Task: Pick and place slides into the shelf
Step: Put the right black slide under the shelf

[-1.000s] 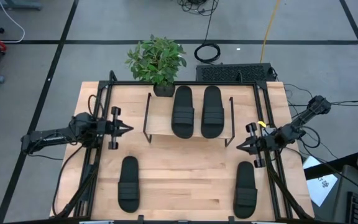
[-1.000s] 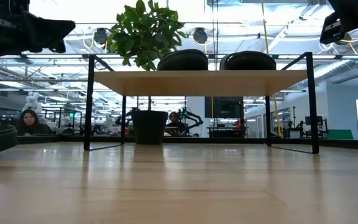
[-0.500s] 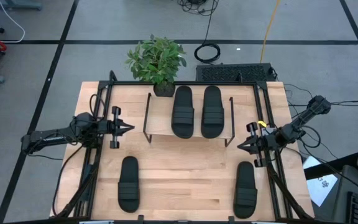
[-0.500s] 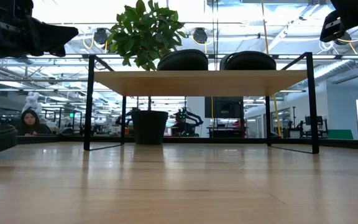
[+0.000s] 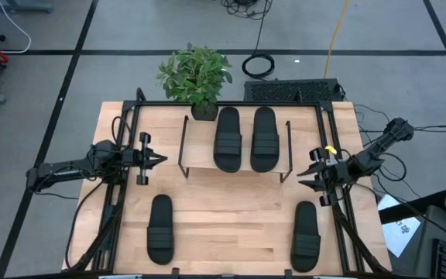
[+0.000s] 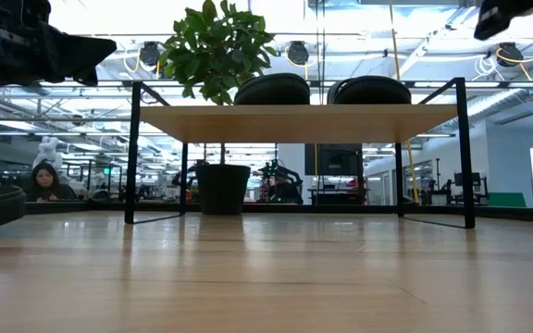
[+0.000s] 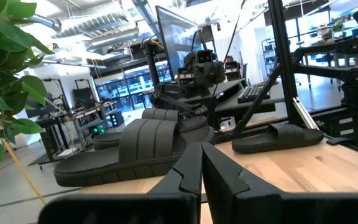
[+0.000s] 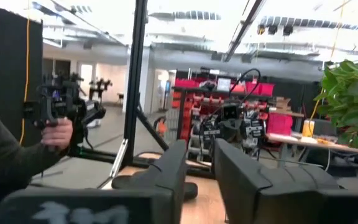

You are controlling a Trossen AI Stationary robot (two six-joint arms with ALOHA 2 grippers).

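Two black slides (image 5: 227, 139) (image 5: 264, 139) lie side by side, soles down, on the light wood top board of the shelf (image 5: 200, 147) at the table's far middle; in the low view they show above the board (image 6: 294, 122). Two more slides rest flat on the table, one near left (image 5: 159, 229) and one near right (image 5: 306, 235). My left gripper (image 5: 161, 160) hovers shut, left of the shelf, pointing at it. My right gripper (image 5: 300, 177) hovers right of the shelf with its fingers (image 8: 166, 174) a little apart and nothing between them.
A potted plant (image 5: 196, 77) stands at the shelf's far left corner. Black rails (image 5: 122, 194) run along the table's left and right sides. Bare wood lies between the two near slides. A person (image 8: 5, 162) stands beyond the table in the right wrist view.
My right gripper has risen a little beside the shelf and opened: its tips, together before, now stand apart. The slides and the shelf have stayed where they were.
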